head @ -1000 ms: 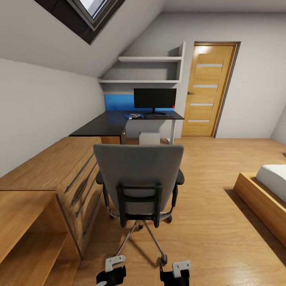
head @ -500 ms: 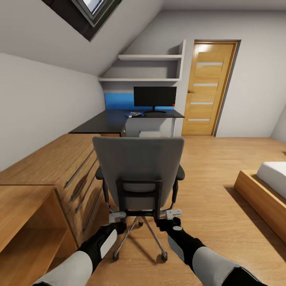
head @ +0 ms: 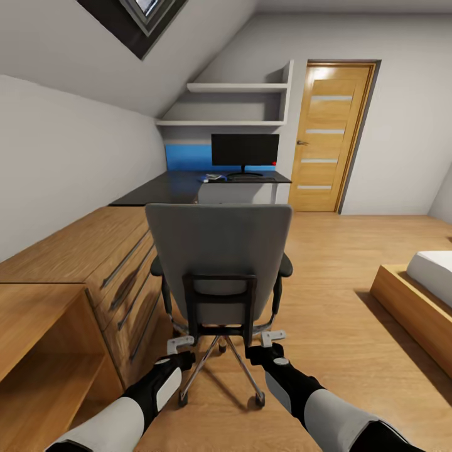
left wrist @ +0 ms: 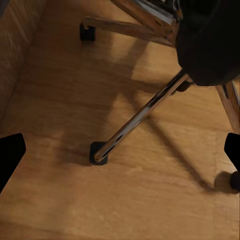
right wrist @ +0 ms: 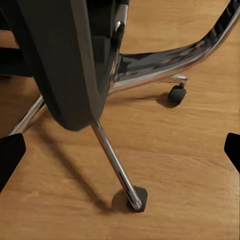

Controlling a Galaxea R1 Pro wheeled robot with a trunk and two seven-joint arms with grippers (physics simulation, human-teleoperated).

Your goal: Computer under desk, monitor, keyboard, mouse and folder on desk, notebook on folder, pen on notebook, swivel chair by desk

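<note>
Both arms reach forward at the bottom of the head view, with the left gripper [head: 181,344] and right gripper [head: 274,339] low behind the swivel chair [head: 220,251], one on each side of its chrome base. Fingers on both look spread wide with nothing between them; in the wrist views the dark fingertips [left wrist: 10,157] sit at the far edges of the picture, and just the chair's chrome legs [right wrist: 117,167], castors and wood floor [left wrist: 125,200] show between them.

Chair has its grey back to the camera, standing well short of the bench [head: 188,185] at the far end of the room. Monitor [head: 245,150] stands upright on the bench, red light at its lower corner. Something blue [head: 204,179] lies on the bench just beside the monitor stand, too small to tell what exactly. Keyboard [head: 251,179] looks like a dark strip in front of the stand, hard to make out. Wooden drawer unit [head: 94,263] runs along the left wall, door [head: 326,135] at the back, bed [head: 420,295] on the right.
</note>
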